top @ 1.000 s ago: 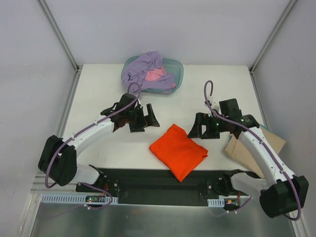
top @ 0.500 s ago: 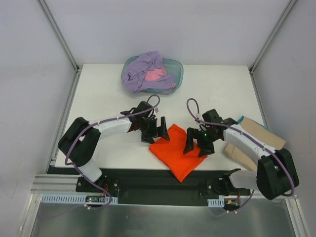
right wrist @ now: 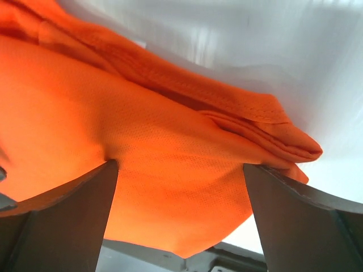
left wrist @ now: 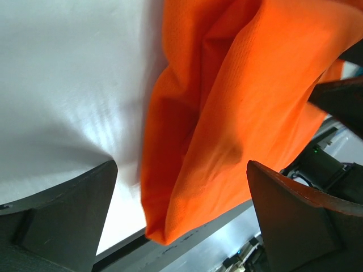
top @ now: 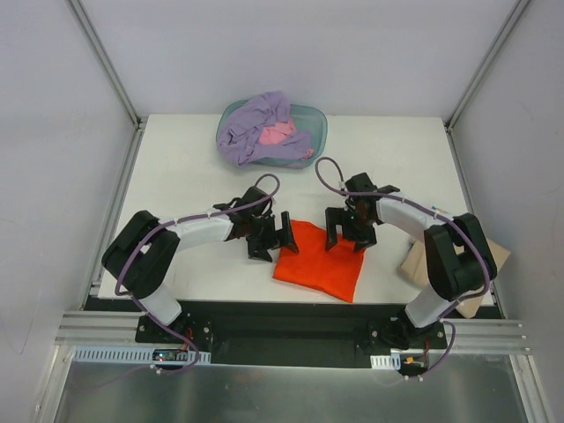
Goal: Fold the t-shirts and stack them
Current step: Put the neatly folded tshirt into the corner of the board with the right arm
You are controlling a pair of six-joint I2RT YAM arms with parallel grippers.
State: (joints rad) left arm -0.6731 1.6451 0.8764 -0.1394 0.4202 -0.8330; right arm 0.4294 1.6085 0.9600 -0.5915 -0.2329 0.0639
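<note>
Orange-red cloth fills both wrist views: the orange-red t-shirt (top: 319, 262) lies folded on the white surface (top: 176, 167), directly between the two grippers. The left gripper (top: 274, 240) stands at the shirt's left edge with its jaws spread wide. In its wrist view the shirt's layered edge (left wrist: 238, 113) runs through the gap between the fingers (left wrist: 68, 215), with nothing clamped. The right gripper (top: 345, 233) sits over the shirt's far right corner, also spread wide. Its wrist view shows the stitched hem and a folded corner (right wrist: 142, 113) just beyond its fingers (right wrist: 62, 215).

Half a second ago the shirt lay as a diamond with one corner pointing at the arm bases. Now it sits squarer, and that near corner has drawn in and shifted to the right. The right gripper has moved farther from its base, its arm folding sharply at the elbow, while the left gripper has barely changed place.

Well beyond both grippers, the teal tub (top: 317, 119) holds the lavender t-shirt (top: 256, 119) and the pink t-shirt (top: 278, 134). To the right of the right gripper, a tan cardboard sheet (top: 412, 264) shows from under the arm.
</note>
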